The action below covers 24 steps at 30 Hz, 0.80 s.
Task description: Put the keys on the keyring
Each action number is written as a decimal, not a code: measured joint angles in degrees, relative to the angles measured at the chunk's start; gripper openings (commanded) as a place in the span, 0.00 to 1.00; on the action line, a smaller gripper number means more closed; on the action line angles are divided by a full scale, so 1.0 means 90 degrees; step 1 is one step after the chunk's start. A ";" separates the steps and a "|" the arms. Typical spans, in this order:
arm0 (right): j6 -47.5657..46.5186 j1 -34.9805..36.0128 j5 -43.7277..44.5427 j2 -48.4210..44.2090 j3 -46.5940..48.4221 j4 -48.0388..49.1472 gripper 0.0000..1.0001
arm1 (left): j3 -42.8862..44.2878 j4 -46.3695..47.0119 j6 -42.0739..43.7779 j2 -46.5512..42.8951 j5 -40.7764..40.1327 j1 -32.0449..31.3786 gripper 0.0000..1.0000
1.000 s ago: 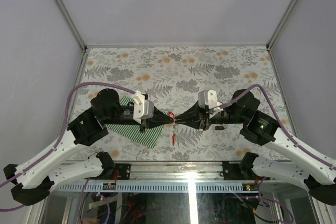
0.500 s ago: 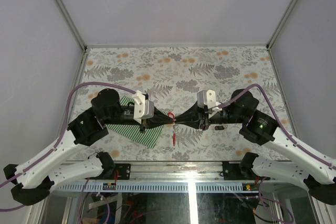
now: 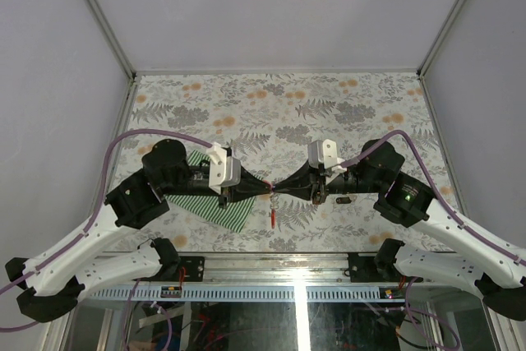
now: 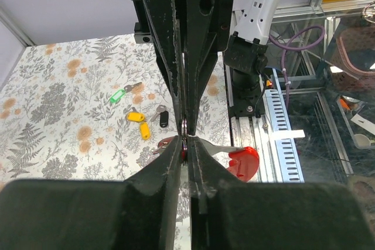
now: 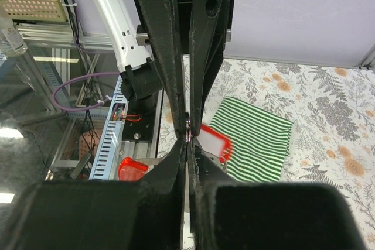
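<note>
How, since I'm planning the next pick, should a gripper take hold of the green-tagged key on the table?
Probably by its green tag, pinched across the narrow width from straight above: it lies flat on the table, clear of the yellow tags, and offers more to hold than the small metal key at its end. The left gripper and right gripper are both shut on the keyring.

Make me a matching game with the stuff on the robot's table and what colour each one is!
Things:
1. cloth
2. tag hanging from the keyring
3. two key tags lying side by side
4. table

Colours:
A. yellow
B. grey leaves and orange flowers
C. red
D. green and white stripes

Pairs: 1-D, 2-C, 3-A, 4-B
</note>
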 measured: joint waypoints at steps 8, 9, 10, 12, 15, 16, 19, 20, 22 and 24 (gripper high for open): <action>0.0044 0.0000 0.0010 0.0000 0.0005 0.0017 0.00 | -0.0289 0.0342 0.0015 -0.0500 0.0000 0.0000 0.27; 0.0044 0.0000 0.0010 0.0000 0.0005 0.0015 0.00 | -0.0318 0.0389 0.0015 -0.0544 0.0000 0.0000 0.27; 0.0044 0.0000 0.0010 0.0000 0.0005 0.0015 0.00 | -0.0333 0.0418 0.0015 -0.0578 0.0000 0.0000 0.27; 0.0044 0.0000 0.0010 -0.0002 0.0015 -0.0002 0.00 | -0.0333 0.0466 0.0015 -0.0612 0.0005 0.0000 0.27; 0.0044 0.0000 0.0012 -0.0005 0.0029 -0.0007 0.00 | -0.0345 0.0532 0.0015 -0.0617 0.0002 0.0000 0.28; 0.0044 0.0000 0.0012 -0.0005 0.0032 -0.0007 0.00 | -0.0355 0.0549 0.0015 -0.0614 0.0000 0.0000 0.28; 0.0044 0.0000 0.0012 -0.0007 0.0058 -0.0010 0.00 | -0.0364 0.0566 0.0015 -0.0576 -0.0002 0.0000 0.28; 0.0044 0.0000 0.0012 -0.0007 0.0063 -0.0010 0.00 | -0.0364 0.0568 0.0015 -0.0556 -0.0002 0.0000 0.29; 0.0044 0.0000 0.0010 -0.0012 0.0066 -0.0010 0.00 | -0.0367 0.0571 0.0015 -0.0520 -0.0002 0.0000 0.29; 0.0044 0.0000 0.0010 -0.0012 0.0066 -0.0012 0.00 | -0.0367 0.0571 0.0015 -0.0498 -0.0002 0.0000 0.29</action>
